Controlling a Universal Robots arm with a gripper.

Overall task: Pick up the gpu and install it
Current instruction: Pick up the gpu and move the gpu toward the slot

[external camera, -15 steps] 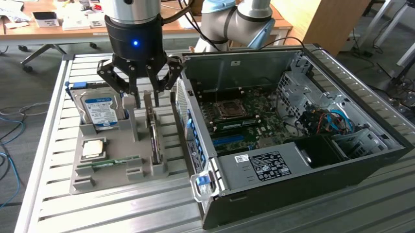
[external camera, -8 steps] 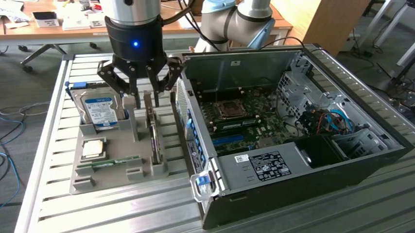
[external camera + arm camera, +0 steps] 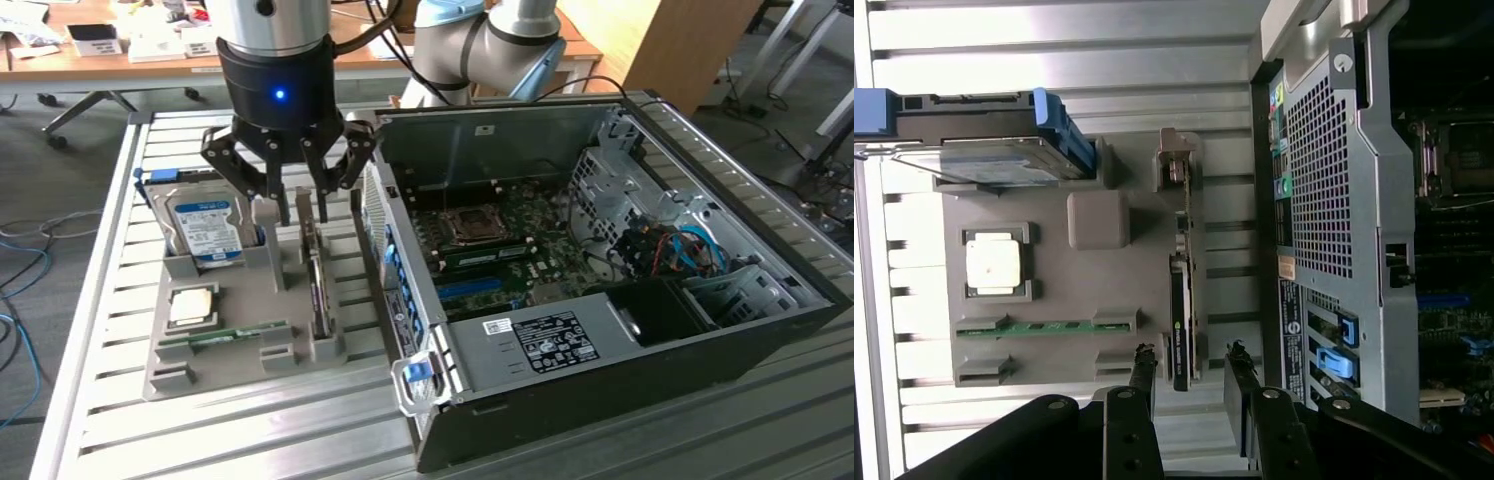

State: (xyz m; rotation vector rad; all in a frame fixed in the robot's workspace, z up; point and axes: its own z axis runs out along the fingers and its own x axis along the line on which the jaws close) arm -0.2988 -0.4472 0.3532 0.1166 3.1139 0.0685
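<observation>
The gpu (image 3: 318, 280) stands on edge in a slot of the grey tray (image 3: 254, 300), a thin dark card with a silver bracket at its far end. My gripper (image 3: 300, 200) hangs over its nearer, dark cooler part, open, one finger on each side of the card's line and nothing held. In the wrist view the gpu (image 3: 1181, 300) runs lengthwise toward my gripper (image 3: 1189, 365), and its dark cooler end lies between the two black fingertips (image 3: 1144, 365) with gaps on both sides.
The tray also holds a silver hard drive (image 3: 203, 225), a CPU (image 3: 194, 305) and a RAM stick (image 3: 220, 335). An open PC case (image 3: 747, 330) with its motherboard (image 3: 507, 250) exposed stands close on the exterior view's right. Everything rests on a slatted metal table (image 3: 200, 430).
</observation>
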